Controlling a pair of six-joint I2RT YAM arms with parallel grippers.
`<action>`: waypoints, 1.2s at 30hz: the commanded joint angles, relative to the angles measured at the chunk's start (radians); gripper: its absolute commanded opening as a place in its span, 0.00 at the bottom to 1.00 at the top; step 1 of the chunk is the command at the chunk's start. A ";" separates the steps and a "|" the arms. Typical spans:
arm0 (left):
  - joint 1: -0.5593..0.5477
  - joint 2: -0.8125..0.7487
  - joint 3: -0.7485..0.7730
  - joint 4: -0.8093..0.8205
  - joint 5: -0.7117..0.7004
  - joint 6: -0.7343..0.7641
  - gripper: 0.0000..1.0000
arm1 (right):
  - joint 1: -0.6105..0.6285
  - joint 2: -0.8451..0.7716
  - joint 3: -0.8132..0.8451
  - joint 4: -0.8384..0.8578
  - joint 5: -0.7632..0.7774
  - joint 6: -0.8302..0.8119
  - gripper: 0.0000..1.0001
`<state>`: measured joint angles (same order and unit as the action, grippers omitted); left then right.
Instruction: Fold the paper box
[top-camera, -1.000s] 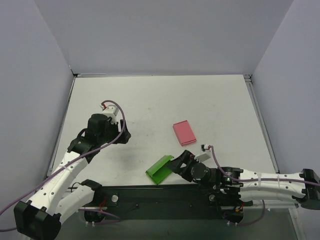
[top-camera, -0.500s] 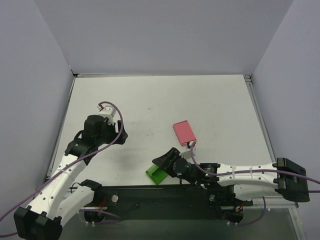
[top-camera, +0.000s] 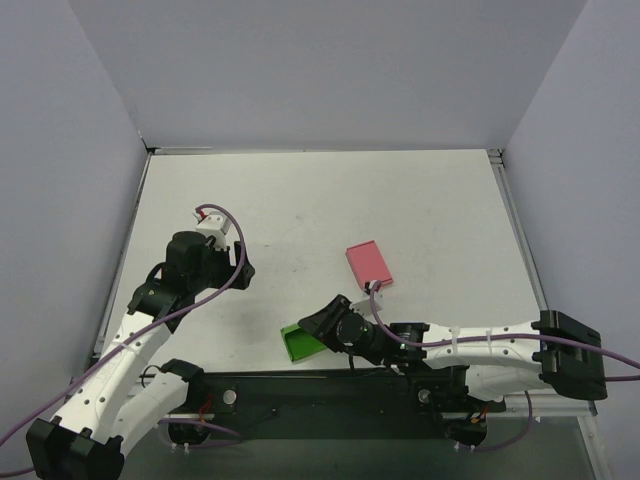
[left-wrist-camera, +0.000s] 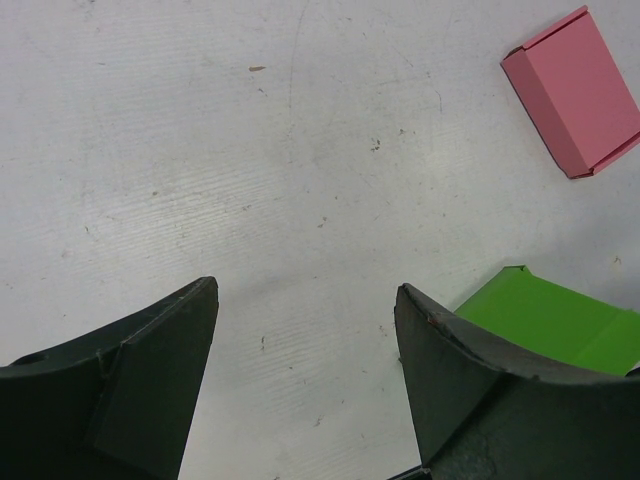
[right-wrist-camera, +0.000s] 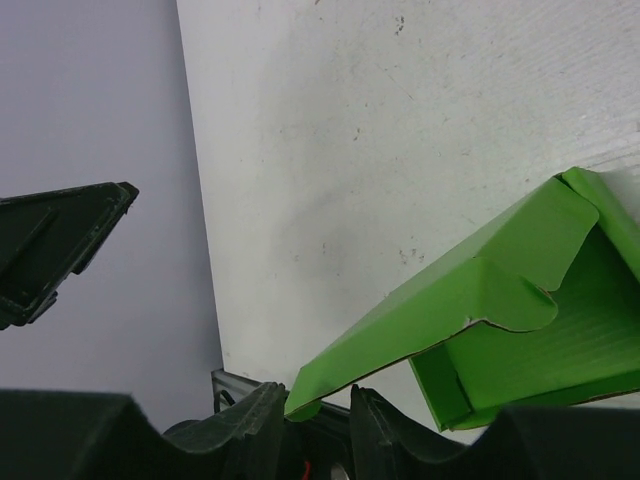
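You have a flat pink box (top-camera: 368, 265) lying on the white counter (top-camera: 420, 200), a little right of its middle, toward the near edge. The counter is scuffed, and pale grey walls (top-camera: 330, 70) line three edges.

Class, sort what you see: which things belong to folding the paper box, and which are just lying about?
In the job: bright green thin-card paper box; right gripper, at its flap.
Lying about: flat pink rectangular box; left gripper, open above the white table.
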<state>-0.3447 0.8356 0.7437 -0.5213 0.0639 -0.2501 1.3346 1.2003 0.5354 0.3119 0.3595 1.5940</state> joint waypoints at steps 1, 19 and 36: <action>0.006 -0.016 0.003 0.010 0.005 0.014 0.81 | -0.002 0.025 0.017 0.016 0.007 0.041 0.33; 0.006 -0.030 -0.003 0.012 0.014 0.015 0.81 | -0.015 0.071 0.041 0.049 0.124 0.086 0.15; 0.006 -0.043 -0.006 0.012 0.020 0.015 0.81 | -0.075 0.148 0.070 0.156 0.240 0.155 0.00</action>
<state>-0.3447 0.8116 0.7307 -0.5213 0.0795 -0.2493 1.2804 1.3388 0.5526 0.4297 0.4896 1.7325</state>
